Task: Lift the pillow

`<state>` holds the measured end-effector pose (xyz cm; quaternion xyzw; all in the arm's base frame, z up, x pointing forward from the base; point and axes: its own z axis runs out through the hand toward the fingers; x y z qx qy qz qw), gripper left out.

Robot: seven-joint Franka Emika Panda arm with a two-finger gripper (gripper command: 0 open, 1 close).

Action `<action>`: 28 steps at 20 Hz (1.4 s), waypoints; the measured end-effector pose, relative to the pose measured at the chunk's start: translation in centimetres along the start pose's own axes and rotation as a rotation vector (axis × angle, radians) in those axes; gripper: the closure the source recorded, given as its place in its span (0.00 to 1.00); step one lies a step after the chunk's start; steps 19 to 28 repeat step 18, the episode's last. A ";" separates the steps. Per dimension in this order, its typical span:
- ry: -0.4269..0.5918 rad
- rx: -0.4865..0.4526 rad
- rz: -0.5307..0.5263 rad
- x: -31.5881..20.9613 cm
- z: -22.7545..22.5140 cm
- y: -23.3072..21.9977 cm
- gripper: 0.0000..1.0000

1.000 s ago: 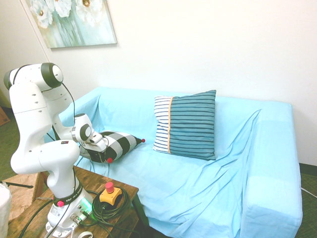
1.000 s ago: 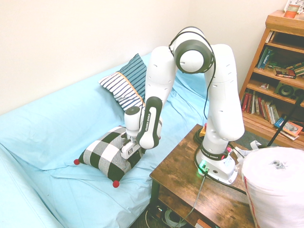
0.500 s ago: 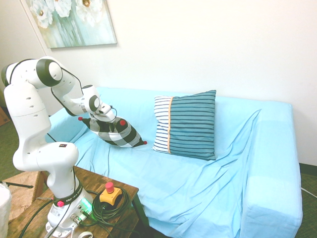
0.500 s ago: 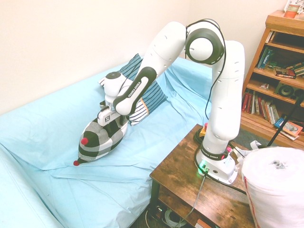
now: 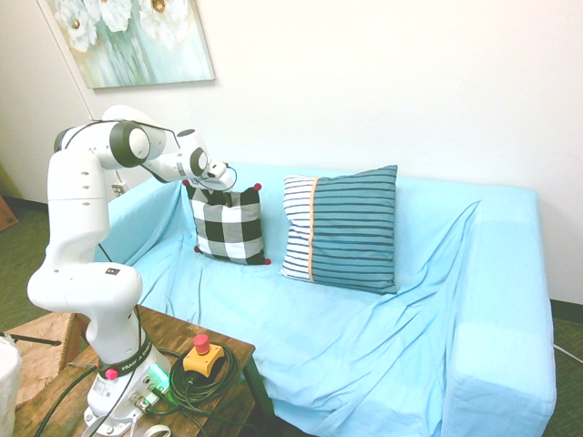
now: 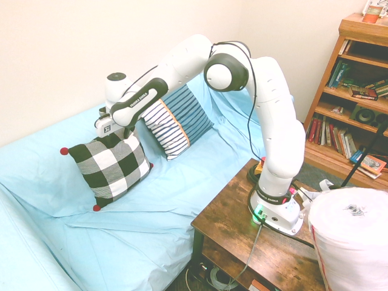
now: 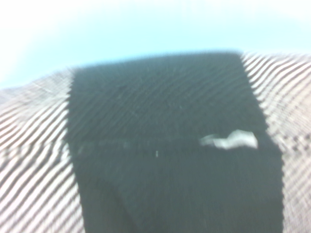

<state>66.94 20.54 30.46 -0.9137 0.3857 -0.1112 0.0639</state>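
At the sofa's end nearer my robot arm, I have the claw [image 6: 115,132] open at the upper edge of the checked pillow [image 6: 115,170], the small one in black-and-white buffalo check. From the second exterior view I see it upright below the wrist, its upper edge tilted, one red pom-pom [image 6: 64,151] out at an upper corner and another at the lowest corner. The first exterior view gives me its broad face, with red pom-poms at the corners and the lower edge close to the seat of the blue-covered sofa [image 5: 364,364]; whether that edge touches the cloth I cannot tell. Just beside it, the larger striped pillow [image 5: 351,232] leans on the backrest, part white with dark stripes, part teal, an orange band between. My wrist view is blurred: a black square of the check fills the middle, finely striped patches lie on either side, and a small pale scrap [image 7: 233,140] shows on the black, too smeared to name. On the wooden table [image 6: 236,224] near the sofa stands the arm's base, with a yellow box with a red button [image 5: 202,357] beside it.
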 end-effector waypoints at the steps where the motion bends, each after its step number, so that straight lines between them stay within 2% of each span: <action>1: 0.000 0.003 0.002 0.5 -0.1 -1.0 0.00; 4: -0.007 -0.009 0.003 0.5 -0.7 -1.1 0.00; 7: -0.025 -0.042 -0.005 0.4 -2.3 1.7 0.00; 11: -0.044 -0.104 0.007 1.4 -4.5 7.8 0.00; 15: -0.063 -0.164 0.039 2.3 -4.7 15.4 0.00; 18: -0.058 -0.159 0.033 2.2 -4.8 20.5 0.00; 28: -0.058 -0.159 0.033 2.2 -4.8 20.5 0.00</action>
